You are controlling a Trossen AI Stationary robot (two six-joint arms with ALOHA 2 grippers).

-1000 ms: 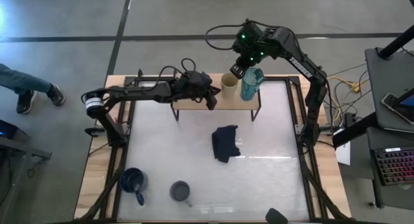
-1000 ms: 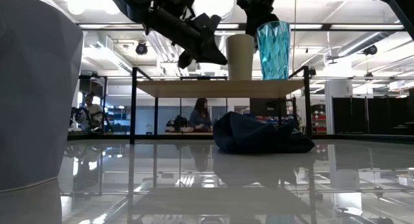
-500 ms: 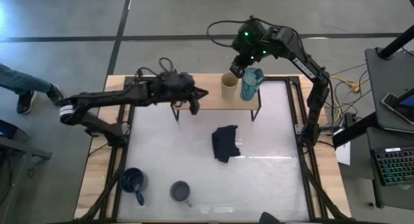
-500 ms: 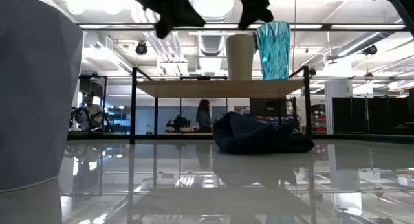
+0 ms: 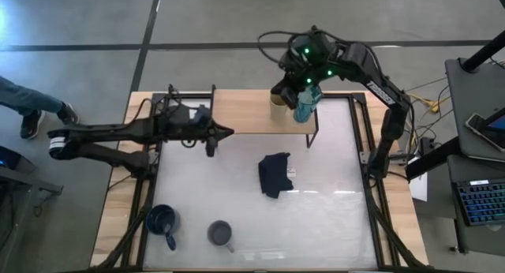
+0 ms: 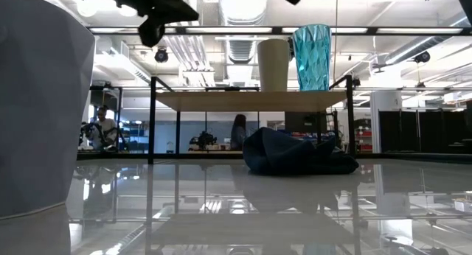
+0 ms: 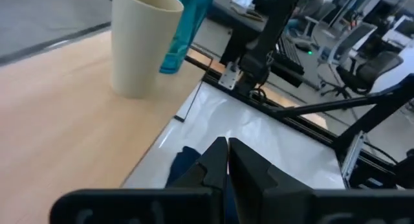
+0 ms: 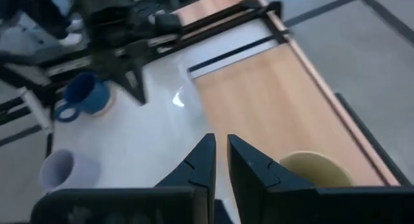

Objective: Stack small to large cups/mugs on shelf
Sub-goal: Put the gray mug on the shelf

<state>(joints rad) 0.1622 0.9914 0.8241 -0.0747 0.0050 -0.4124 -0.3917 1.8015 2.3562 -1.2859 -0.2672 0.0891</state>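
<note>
Standing on the shelf [image 5: 245, 111] at its right end: beige cup [image 6: 273, 64] & teal mug [image 6: 312, 57], side by side, upright, w/ the teal one nearer the shelf's right edge. Right gripper [image 5: 278, 92] hangs above the beige cup, fingers nearly together, gripping nothing. Left gripper [image 5: 224, 132] is off the shelf's front left corner, above the bench [image 5: 331, 218], fingers clenched, empty. Dark blue mug [image 5: 162, 222] & grey-lavender mug [image 5: 219, 233] sit at the bench's front left, near each other. Navy cloth [image 5: 274, 174] lies mid-bench, in front of the shelf.
</note>
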